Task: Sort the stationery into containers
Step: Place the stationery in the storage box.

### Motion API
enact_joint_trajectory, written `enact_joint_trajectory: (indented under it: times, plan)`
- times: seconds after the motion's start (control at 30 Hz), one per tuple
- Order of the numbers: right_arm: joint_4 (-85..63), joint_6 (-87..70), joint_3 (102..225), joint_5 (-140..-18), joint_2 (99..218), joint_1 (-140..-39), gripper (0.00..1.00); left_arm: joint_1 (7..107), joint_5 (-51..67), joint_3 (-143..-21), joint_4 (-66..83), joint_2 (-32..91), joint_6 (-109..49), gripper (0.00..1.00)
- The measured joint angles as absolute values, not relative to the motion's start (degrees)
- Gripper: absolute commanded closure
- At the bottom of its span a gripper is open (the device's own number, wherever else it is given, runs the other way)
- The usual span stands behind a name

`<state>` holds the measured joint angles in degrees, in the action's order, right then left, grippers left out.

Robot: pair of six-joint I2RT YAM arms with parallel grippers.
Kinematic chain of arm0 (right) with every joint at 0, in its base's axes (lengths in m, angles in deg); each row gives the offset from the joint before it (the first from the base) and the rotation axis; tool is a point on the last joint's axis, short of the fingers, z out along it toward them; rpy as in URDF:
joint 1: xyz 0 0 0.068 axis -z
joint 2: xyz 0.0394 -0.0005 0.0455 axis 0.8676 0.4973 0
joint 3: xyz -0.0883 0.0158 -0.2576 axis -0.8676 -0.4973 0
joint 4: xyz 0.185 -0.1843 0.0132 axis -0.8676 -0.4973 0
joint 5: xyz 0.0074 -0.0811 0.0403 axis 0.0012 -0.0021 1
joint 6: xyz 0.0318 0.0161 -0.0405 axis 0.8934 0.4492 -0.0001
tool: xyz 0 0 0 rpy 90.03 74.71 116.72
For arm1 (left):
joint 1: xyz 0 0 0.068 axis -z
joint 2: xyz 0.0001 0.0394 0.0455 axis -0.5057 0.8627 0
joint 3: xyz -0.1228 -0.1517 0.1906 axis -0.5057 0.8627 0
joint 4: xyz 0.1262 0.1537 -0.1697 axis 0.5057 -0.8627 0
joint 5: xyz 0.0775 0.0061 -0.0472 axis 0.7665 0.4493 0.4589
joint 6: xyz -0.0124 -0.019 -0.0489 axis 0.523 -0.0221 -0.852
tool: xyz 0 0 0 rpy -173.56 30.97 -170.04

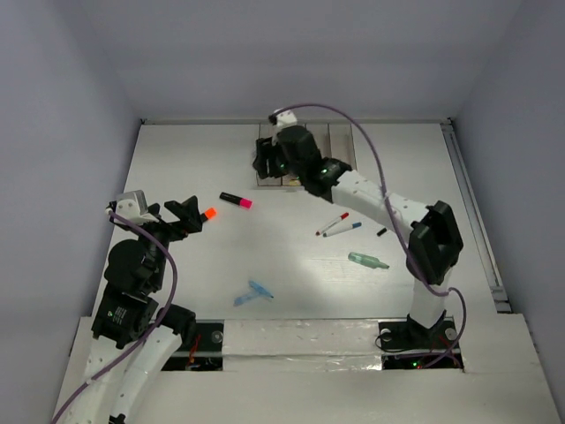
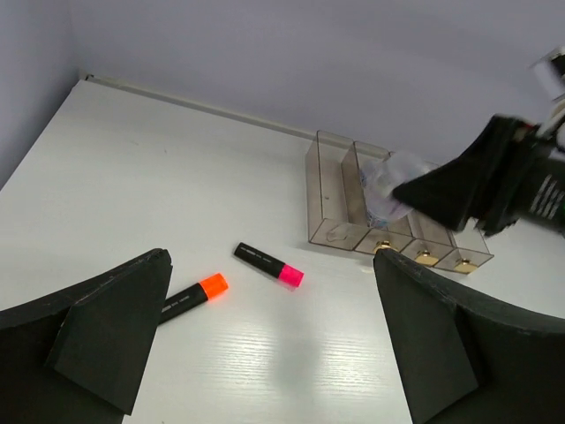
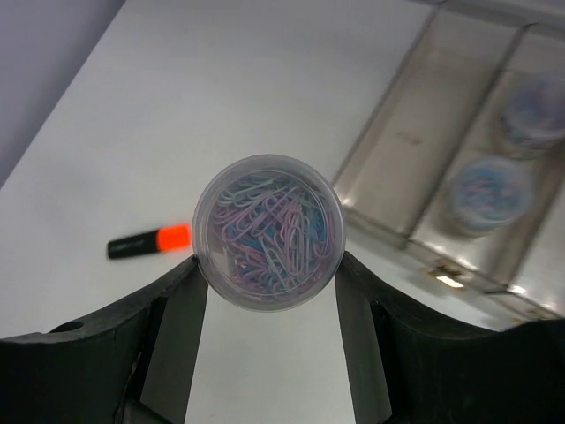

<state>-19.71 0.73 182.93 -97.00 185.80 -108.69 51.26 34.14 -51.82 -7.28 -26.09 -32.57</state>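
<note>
Clear jar of pastel paper clips [image 3: 267, 232] held aloft near the joined bins [image 3: 397, 132]; two more jars [image 3: 484, 194] — blurred — inside one.

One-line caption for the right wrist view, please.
Right gripper grips a clear jar of pastel paper clips beside the bins; an orange marker lies on the table.

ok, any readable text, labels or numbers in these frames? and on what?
No text is legible in any view.
pink marker: white print on the barrel, too small to read.
orange marker: white print on the barrel, too small to read.
right arm: white label, blurred.
leftmost bin: faint mark on the floor, illegible.
jar: no label seen.
</note>
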Motion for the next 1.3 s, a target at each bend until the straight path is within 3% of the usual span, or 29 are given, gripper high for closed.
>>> enact_joint_trajectory:
  times: [0.27, 0.47, 1.3]
  plan:
    - [-25.9, 0.7, 184.7, -90.0, 186.4, -95.8, 0.67, 51.3, 33.9, -51.8, -7.3, -26.0, -32.5, 0.01]
    - [-34.9, -0.2, 194.7, -82.0, 194.3, -90.6, 0.67, 51.3, 33.8, -51.8, -7.3, -25.8, -32.4, 0.01]
    - [-50.7, -1.7, 211.7, -71.8, 208.1, -87.1, 0.7, 51.3, 33.4, -51.8, -7.2, -25.7, -32.2, 0.01]
